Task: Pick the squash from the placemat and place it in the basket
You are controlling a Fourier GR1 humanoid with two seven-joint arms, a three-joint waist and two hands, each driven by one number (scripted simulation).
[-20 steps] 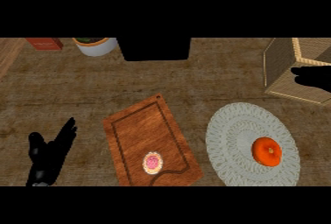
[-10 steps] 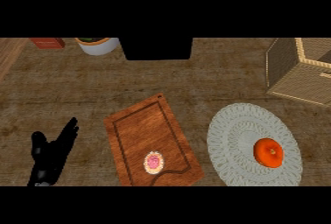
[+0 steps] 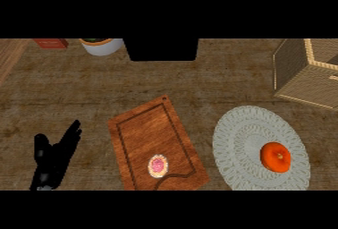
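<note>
while on the lacy round placemat, a squat orange squash; left hand flat, fingers straight

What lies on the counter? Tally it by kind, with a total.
Food: 2, squash, pink round item
Flat bases: 2, placemat, wooden board
Containers: 2, basket, white pot
Other: 2, red box, black block
Total: 8

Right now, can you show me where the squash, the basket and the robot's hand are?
squash (image 3: 276, 157), head view, middle of its orange top
basket (image 3: 293, 67), head view, its woven side wall
left hand (image 3: 52, 162), head view, its palm
</note>
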